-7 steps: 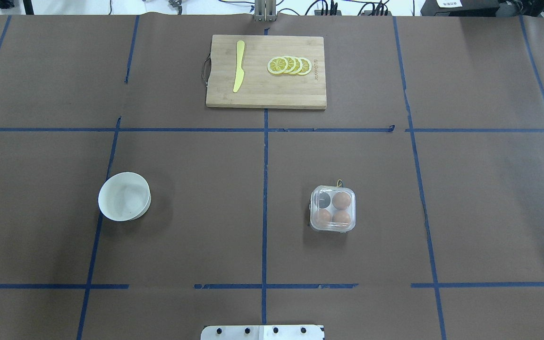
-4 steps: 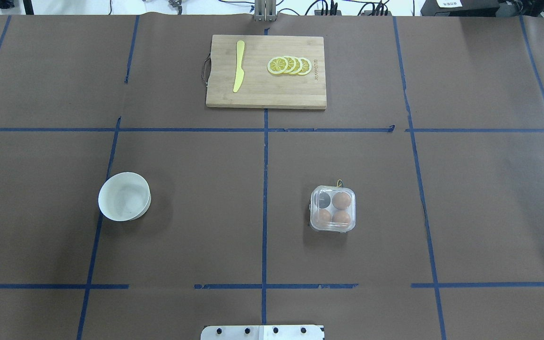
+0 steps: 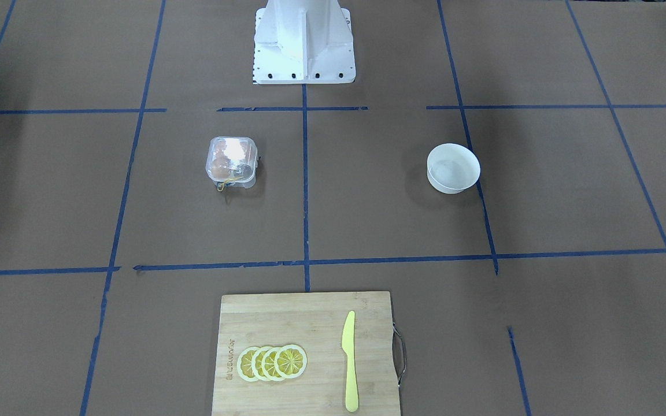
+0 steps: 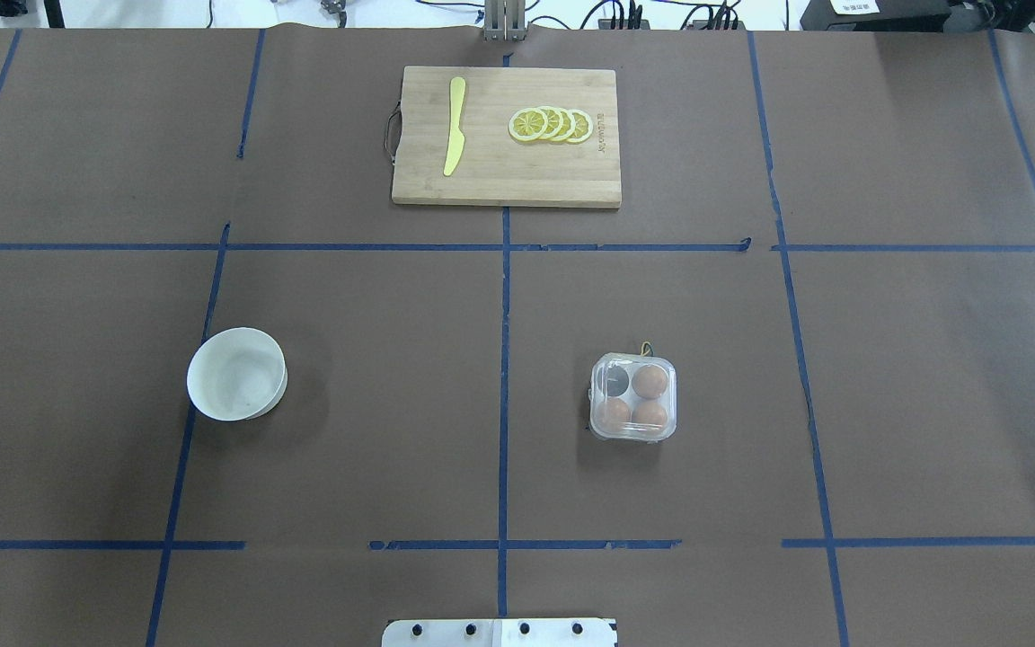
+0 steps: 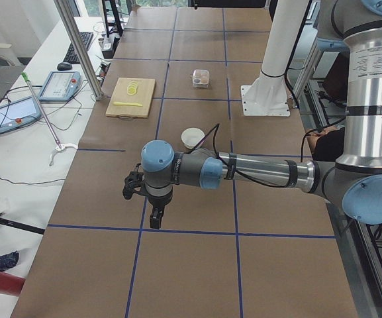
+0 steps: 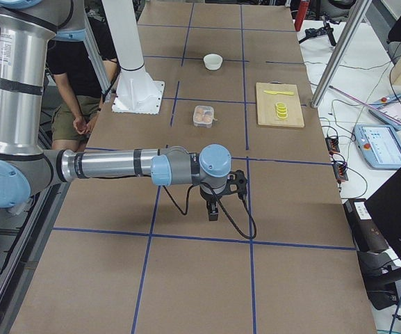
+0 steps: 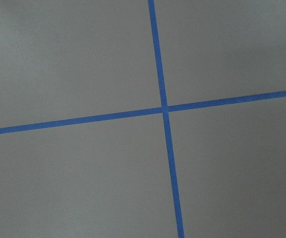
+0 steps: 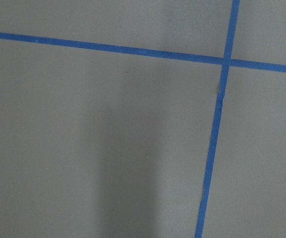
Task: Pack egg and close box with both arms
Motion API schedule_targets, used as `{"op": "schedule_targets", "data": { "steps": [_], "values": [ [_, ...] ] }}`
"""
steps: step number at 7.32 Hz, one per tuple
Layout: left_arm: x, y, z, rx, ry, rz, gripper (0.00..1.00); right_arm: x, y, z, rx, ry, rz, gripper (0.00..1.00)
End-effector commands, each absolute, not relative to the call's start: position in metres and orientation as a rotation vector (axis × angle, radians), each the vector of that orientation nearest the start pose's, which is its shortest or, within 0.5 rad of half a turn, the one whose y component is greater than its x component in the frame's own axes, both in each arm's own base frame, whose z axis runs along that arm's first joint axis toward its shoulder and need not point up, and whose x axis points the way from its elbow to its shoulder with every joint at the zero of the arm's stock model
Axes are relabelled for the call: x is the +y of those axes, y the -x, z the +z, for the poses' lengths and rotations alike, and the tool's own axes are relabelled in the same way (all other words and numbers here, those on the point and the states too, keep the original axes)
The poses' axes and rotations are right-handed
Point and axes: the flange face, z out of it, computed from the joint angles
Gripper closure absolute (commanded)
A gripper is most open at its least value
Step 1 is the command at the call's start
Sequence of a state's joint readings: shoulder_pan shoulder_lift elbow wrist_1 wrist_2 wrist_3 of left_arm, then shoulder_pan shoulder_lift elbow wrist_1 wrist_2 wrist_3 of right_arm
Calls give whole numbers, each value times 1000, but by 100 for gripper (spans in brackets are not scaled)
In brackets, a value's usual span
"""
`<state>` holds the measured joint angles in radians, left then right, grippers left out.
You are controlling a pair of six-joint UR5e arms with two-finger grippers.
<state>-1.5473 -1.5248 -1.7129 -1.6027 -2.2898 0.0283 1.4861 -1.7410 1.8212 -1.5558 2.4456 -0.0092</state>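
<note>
Exterior left, left arm (image 5: 263, 173) stretched level, pincer (image 5: 156, 220) downward

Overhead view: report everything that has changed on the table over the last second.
Nothing visibly changed. The box with its three eggs, the white bowl and the cutting board all lie where they were.
</note>
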Motion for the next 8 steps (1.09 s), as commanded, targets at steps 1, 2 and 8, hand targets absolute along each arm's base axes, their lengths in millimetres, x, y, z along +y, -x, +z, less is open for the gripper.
{"op": "schedule_targets", "data": {
  "steps": [1, 2, 8],
  "values": [
    [-482, 50, 620, 716, -105, 103, 0, -427, -20, 606, -877, -52, -128, 0],
    [-483, 50, 616, 718, -110, 105, 0, -429, -20, 605, -876, -55, -130, 0],
    [-484, 47, 615, 718, -111, 112, 0, -430, -20, 599, -881, -89, -143, 0]
  ]
}}
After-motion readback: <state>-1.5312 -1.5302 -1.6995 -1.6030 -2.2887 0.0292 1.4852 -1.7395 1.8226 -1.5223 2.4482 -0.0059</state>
